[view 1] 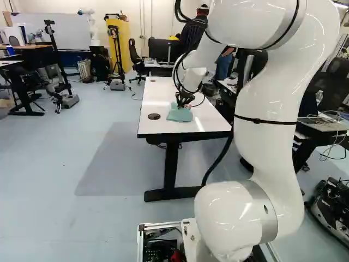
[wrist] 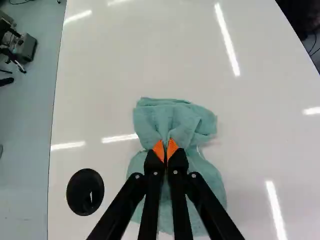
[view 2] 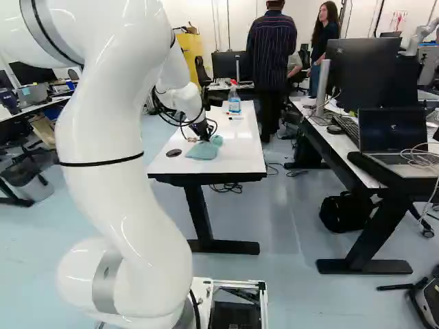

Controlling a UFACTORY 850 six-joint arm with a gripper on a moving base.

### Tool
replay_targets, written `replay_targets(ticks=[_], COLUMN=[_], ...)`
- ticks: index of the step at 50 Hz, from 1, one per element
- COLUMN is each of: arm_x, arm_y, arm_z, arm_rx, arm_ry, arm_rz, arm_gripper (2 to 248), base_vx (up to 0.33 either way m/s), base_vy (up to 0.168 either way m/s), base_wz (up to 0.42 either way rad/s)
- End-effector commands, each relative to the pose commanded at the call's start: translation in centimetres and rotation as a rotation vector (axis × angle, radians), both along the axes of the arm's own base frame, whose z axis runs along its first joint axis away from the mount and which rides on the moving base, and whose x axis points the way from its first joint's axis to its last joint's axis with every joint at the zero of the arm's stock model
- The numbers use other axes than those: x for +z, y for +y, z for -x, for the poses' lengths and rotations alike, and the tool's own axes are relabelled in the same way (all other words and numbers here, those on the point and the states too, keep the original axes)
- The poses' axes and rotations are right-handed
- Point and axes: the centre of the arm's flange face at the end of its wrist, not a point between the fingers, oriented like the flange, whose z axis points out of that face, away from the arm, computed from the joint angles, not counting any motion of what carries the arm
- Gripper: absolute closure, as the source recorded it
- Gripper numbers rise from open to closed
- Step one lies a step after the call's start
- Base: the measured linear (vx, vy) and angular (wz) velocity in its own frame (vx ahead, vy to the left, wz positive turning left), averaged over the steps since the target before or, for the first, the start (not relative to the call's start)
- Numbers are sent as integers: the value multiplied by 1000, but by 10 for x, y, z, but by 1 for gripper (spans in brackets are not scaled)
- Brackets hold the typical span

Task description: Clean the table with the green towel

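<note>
Gripper (wrist: 166, 150) holds green towel (wrist: 172, 116), pinched, on near part of table (wrist: 130, 60); grasp done, wiping seems mostly left.

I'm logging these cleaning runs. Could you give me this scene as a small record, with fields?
surface: white table
cloth: green towel, spread on both sides of the grip
jaws: shut on the towel, pinching gathered folds
disc: round, black, beside the towel and apart from it, toward a table edge
bottle: spray bottle, upright on the table, beyond the towel in the right base view
towel underside: hidden
</note>
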Motion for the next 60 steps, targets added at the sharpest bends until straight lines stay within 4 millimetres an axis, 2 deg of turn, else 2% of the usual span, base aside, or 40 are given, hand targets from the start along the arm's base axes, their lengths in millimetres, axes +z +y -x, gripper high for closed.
replay_targets(ticks=[60], arm_x=[-4], arm_y=[2], arm_z=[6], arm_rx=[13], arm_ry=[82], arm_rz=[-13], arm_gripper=[222], base_vx=[0], base_vy=[0], base_wz=[0])
